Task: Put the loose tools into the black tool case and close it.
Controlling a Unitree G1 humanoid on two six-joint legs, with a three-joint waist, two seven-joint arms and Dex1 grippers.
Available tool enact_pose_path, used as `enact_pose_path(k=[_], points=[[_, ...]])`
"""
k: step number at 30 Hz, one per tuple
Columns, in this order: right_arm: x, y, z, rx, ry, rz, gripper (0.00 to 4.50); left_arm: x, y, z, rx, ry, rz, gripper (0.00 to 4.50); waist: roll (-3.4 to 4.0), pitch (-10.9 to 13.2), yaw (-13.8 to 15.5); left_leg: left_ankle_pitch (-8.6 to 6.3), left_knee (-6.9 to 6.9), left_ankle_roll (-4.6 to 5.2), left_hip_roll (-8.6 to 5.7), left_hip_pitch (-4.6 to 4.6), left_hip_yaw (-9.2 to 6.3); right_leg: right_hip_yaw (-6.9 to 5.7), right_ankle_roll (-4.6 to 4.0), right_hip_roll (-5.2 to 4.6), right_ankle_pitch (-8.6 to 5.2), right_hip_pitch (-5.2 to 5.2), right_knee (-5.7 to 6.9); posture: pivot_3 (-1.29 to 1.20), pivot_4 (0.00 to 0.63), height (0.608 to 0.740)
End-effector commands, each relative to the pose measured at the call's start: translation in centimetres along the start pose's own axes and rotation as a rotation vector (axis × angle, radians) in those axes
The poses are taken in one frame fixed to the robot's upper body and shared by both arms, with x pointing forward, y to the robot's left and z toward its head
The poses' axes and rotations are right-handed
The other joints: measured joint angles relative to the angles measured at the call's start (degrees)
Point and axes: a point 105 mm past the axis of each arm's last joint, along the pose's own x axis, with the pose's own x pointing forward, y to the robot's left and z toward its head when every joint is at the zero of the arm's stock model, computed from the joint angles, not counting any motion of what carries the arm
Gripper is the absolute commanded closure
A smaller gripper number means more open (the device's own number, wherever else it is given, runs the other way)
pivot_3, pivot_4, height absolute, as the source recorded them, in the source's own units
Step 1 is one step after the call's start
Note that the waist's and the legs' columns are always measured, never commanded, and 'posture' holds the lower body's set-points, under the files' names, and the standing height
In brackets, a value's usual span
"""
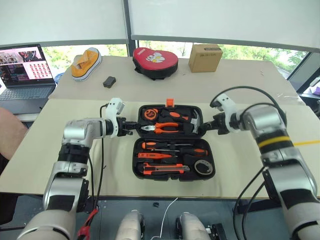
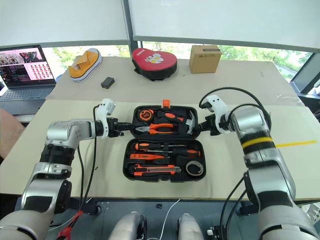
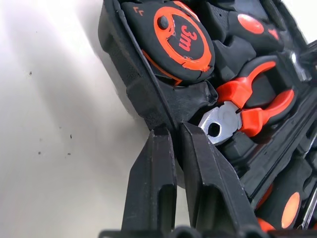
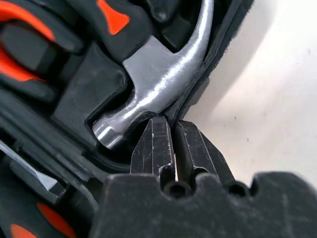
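The black tool case (image 1: 136, 165) lies open in the middle of the table. Its near half holds two orange-and-black screwdrivers (image 1: 172, 146), a slim orange tester (image 1: 155, 156), a utility knife (image 1: 162, 170) and a dark tape roll (image 1: 203, 167). The far half holds pliers (image 1: 160, 128), a tape measure (image 3: 183, 37) and a hammer (image 4: 163, 84). My left gripper (image 1: 134, 126) is shut on the far half's left rim (image 3: 148, 99). At the right rim beside the hammer head, my right gripper (image 1: 204, 129) is pinched shut on the edge.
On the far table stand a red heart-shaped pouch (image 1: 155, 61), a cardboard box (image 1: 205, 57), an orange-and-white shoe (image 1: 86, 62) and a small black box (image 1: 109, 81). A laptop (image 1: 25, 70) sits at the far left. A person's arm (image 1: 7, 130) shows at the left edge.
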Motion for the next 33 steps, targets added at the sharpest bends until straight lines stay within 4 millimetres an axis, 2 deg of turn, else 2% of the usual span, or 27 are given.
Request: enact_pose_path(k=[1,3,7,12,15,18,19,20,21,23,27,30,33], points=[[-1.9,1.0,3.3,-0.293,-0.209,-0.006,4.5,-1.7,-1.2,3.3,0.178,-0.224,-0.038,4.46,0.01,0.0,-0.1,0.01,0.0,-0.02,0.0,-0.07,0.0,0.01,0.0,0.0,0.0,-0.1,0.02,0.0,0.15,0.74],[-2.9,1.2,4.0,-0.389,-0.306,-0.045,4.5,-3.2,-2.3,4.5,0.34,-0.375,-0.061,4.46,0.01,0.0,-0.1,0.02,-0.04,-0.04,0.01,-0.15,0.01,0.01,0.0,-0.01,0.0,-0.18,0.0,0.0,0.15,0.74],[-5.2,2.6,3.5,-0.649,-0.496,-0.123,4.5,-5.4,-3.4,2.9,0.476,-0.446,-0.08,4.46,-0.01,0.1,-0.1,0.02,-0.07,-0.04,0.06,-0.34,0.02,0.01,-0.01,-0.02,0.01,-0.28,-0.06,0.0,0.15,0.74],[-6.8,4.2,-0.7,-0.86,-0.564,-0.178,4.5,-7.6,-4.3,-0.3,0.685,-0.48,-0.057,4.46,0.0,0.1,0.1,-0.04,-0.11,0.04,0.08,-0.34,0.07,0.01,0.0,-0.05,0.0,-0.24,-0.29,0.0,0.15,0.74],[-7.2,6.0,-4.3,-1.026,-0.578,-0.161,4.5,-8.5,-5.3,-3.7,0.826,-0.441,-0.095,4.46,0.01,0.1,0.1,-0.08,-0.12,0.1,0.08,-0.28,0.08,0.0,0.0,-0.05,0.0,-0.15,-0.4,0.0,0.15,0.74],[-6.8,6.5,-7.9,-1.071,-0.531,-0.108,4.5,-9.2,-5.1,-5.9,0.908,-0.398,-0.082,4.46,0.02,0.1,0.0,-0.1,-0.23,0.12,0.11,0.08,0.13,0.01,-0.01,-0.04,0.01,0.21,-0.57,0.0,0.15,0.74],[-6.8,6.6,-9.0,-1.099,-0.517,-0.088,3.68,-9.5,-4.8,-7.1,0.914,-0.359,-0.085,3.72,0.02,0.1,0.0,-0.11,-0.25,0.14,0.12,0.34,0.15,0.01,-0.01,-0.03,0.01,0.48,-0.63,0.0,0.15,0.74],[-7.0,6.2,-10.0,-1.138,-0.494,-0.096,3.46,-10.1,-4.1,-7.6,0.935,-0.335,-0.055,3.51,0.01,0.1,-0.2,-0.15,-0.3,0.17,0.12,0.61,0.19,0.0,-0.02,-0.04,0.0,0.76,-0.71,0.0,0.15,0.74],[-7.3,5.8,-10.6,-1.16,-0.483,-0.106,3.11,-10.6,-3.5,-8.0,0.949,-0.312,-0.026,3.1,0.0,0.1,-0.2,-0.18,-0.47,0.19,0.12,0.98,0.26,0.02,-0.03,-0.06,-0.02,1.09,-0.82,0.0,0.15,0.74],[-8.2,5.1,-10.8,-1.173,-0.478,-0.137,2.46,-11.7,-2.1,-8.1,0.935,-0.275,0.029,2.38,-0.01,0.1,-0.3,-0.18,-0.64,0.19,0.15,1.31,0.33,0.02,-0.12,-0.1,-0.08,1.33,-0.95,0.0,0.15,0.74],[-10.1,4.7,-11.2,-1.135,-0.463,-0.163,2.46,-13.3,-0.4,-8.8,0.885,-0.19,0.032,2.38,0.0,0.1,-0.4,-0.17,-0.68,0.19,0.24,1.42,0.29,0.04,-0.16,-0.1,-0.11,1.36,-0.84,0.0,0.15,0.74],[-11.0,5.7,-12.6,-0.96,-0.416,-0.07,2.46,-13.4,-0.2,-8.8,0.854,-0.152,-0.009,2.38,0.0,0.1,-0.2,-0.18,-0.88,0.18,0.22,1.64,0.27,0.02,-0.13,-0.18,-0.13,1.58,-0.96,0.0,0.15,0.74],[-11.7,8.1,-13.5,-0.789,-0.388,0.074,3.15,-12.7,-0.5,-8.2,0.842,-0.153,-0.054,2.29,0.0,0.1,0.2,-0.18,-1.0,0.18,0.21,1.73,0.24,-0.02,-0.12,-0.33,-0.16,1.71,-1.01,0.0,0.15,0.74]])
